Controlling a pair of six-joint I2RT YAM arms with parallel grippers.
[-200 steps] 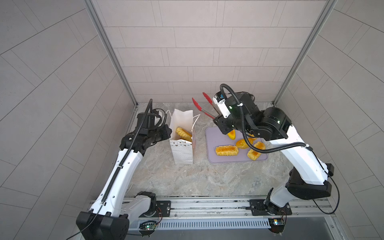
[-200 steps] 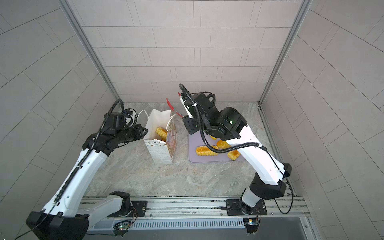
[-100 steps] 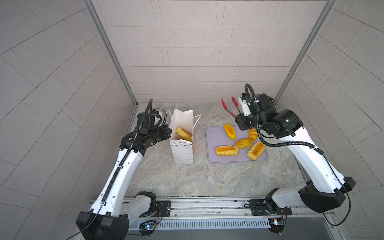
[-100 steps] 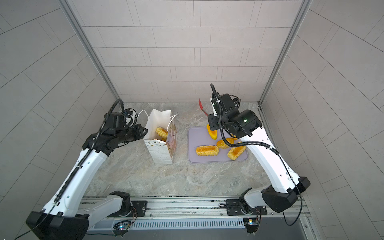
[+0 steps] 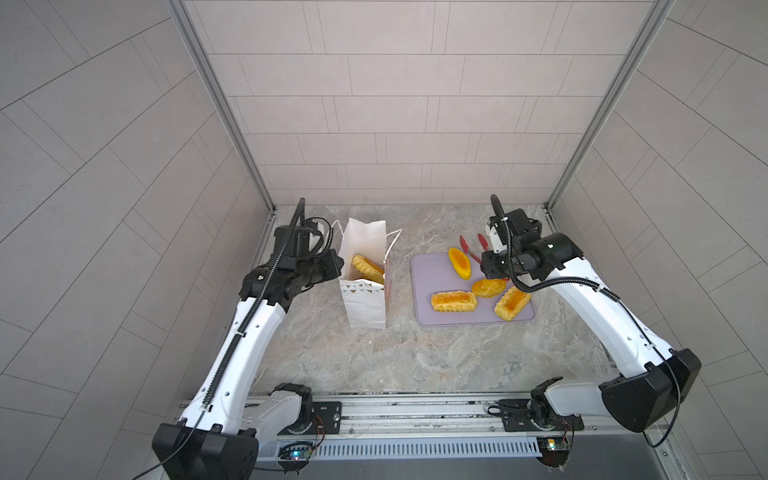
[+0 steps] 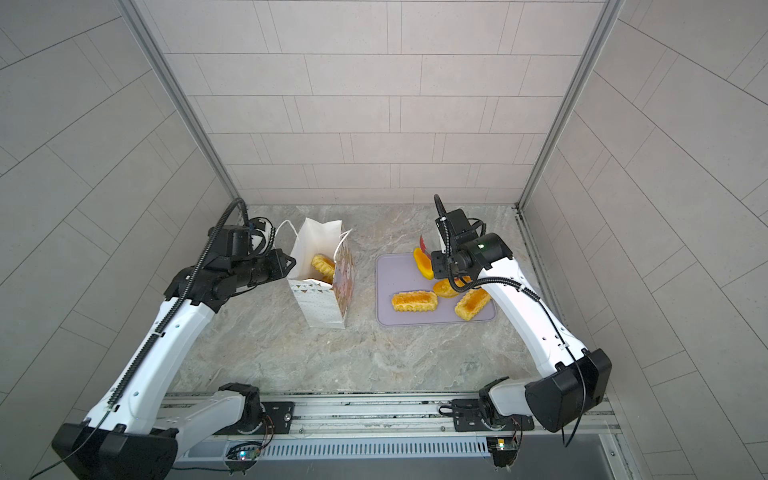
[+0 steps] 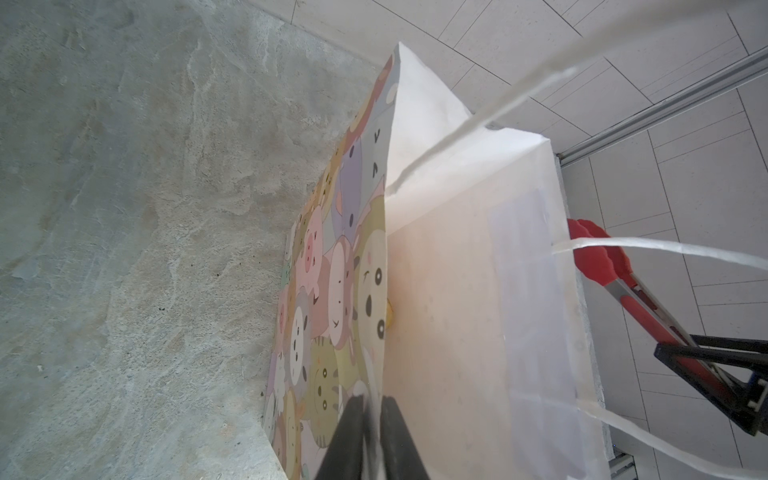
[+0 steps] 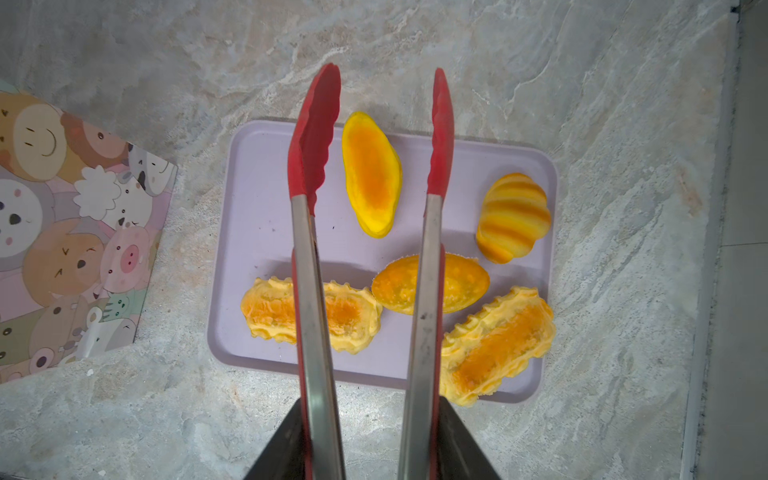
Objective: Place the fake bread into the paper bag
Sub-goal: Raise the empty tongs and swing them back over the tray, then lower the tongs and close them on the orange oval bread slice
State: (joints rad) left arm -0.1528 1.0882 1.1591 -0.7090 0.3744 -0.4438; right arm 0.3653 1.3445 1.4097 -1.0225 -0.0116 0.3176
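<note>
The paper bag (image 5: 365, 299) (image 6: 320, 303) stands open left of centre, with one ridged fake bread (image 5: 368, 268) (image 6: 323, 266) inside. My left gripper (image 7: 372, 401) (image 5: 336, 264) is shut on the bag's left rim. Several more fake breads lie on the lilac tray (image 8: 257, 199) (image 5: 428, 274): a smooth oval (image 8: 371, 174), a striped bun (image 8: 512, 217), a flat oval (image 8: 457, 286) and two ridged loaves (image 8: 270, 309) (image 8: 498, 340). My right gripper (image 8: 372, 415) (image 5: 492, 266) is shut on red-tipped tongs (image 8: 316, 137) (image 5: 467, 245). The tongs' tips stand apart and empty above the tray's far part, either side of the smooth oval.
Marble tabletop (image 5: 415, 353) enclosed by tiled walls at the left, back and right. The bag's white cord handles (image 7: 665, 249) hang loose at its rim. A metal rail (image 5: 415, 411) with both arm bases runs along the front edge.
My right arm has swung right, away from beside the bag, and now holds the empty tongs over the tray. The left arm and the bag have not moved.
</note>
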